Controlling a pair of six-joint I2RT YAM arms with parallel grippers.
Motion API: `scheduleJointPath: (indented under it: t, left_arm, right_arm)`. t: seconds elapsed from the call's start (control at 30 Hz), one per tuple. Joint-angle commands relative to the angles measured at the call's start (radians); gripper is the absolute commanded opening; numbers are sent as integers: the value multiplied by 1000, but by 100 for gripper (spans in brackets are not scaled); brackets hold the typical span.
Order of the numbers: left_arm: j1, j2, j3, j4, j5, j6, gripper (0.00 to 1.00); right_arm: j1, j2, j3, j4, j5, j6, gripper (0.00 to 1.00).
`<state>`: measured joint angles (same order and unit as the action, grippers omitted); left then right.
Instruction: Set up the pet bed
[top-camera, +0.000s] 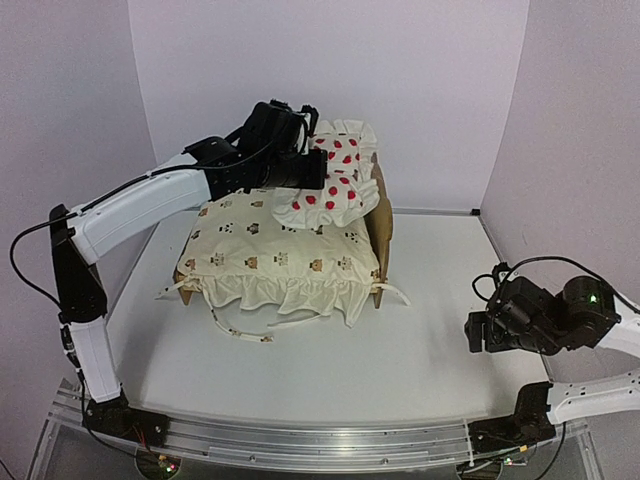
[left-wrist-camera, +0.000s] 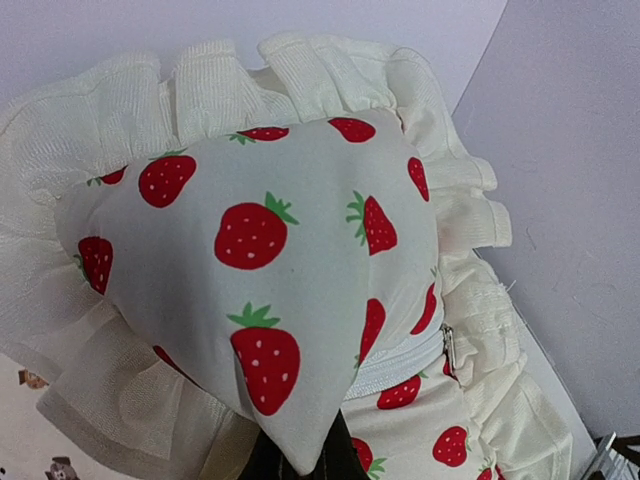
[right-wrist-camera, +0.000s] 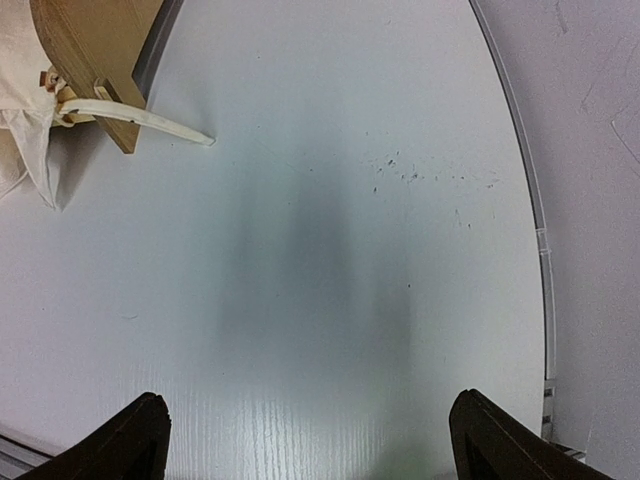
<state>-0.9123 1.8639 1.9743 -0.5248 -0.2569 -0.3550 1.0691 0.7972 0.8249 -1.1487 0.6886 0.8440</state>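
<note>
Two arms logged.

The left gripper (top-camera: 318, 172) is closed tight on the middle of the strawberry pillow (left-wrist-camera: 260, 250). The cloth bunches to a point right at its dark fingers (left-wrist-camera: 262, 462), and the rest of the pillow spreads ahead of them.

The pet bed (top-camera: 383, 222) sits directly below and just beyond this gripper, its plywood mostly hidden under the cream animal-print cover (top-camera: 280, 250). I cannot tell whether the pillow touches the cover.

The right gripper (right-wrist-camera: 315, 445) has its jaws spread wide and holds nothing, hovering over the bare table (right-wrist-camera: 350, 250). From it, a corner of the bed lies ahead to the left, well apart. A cream tie strap (right-wrist-camera: 150, 122) trails from that corner onto the table.
</note>
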Motion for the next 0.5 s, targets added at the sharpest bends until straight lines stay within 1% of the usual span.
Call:
scheduleJointPath:
  t: [0.0,0.1,0.23,0.37,0.47]
  left_arm:
    - [32,125,181,20,2,-30,0]
    - [62,224,297,-8,34,-65,0]
    - [96,317,373,-7,50,-102,0]
    - [131,371,371,26,106,-130,0]
    - [133,393,354,65,135,-117,0]
  right_arm:
    - [-3,16,33,-6,7,22,98]
    - [-4,14,26,-5,5,27,98]
    - [-4,7,20,-4,0,30,98]
    - [-4,-1,12,-2,-4,33,98]
    - [-4,-1,6,-3,-3,33,98]
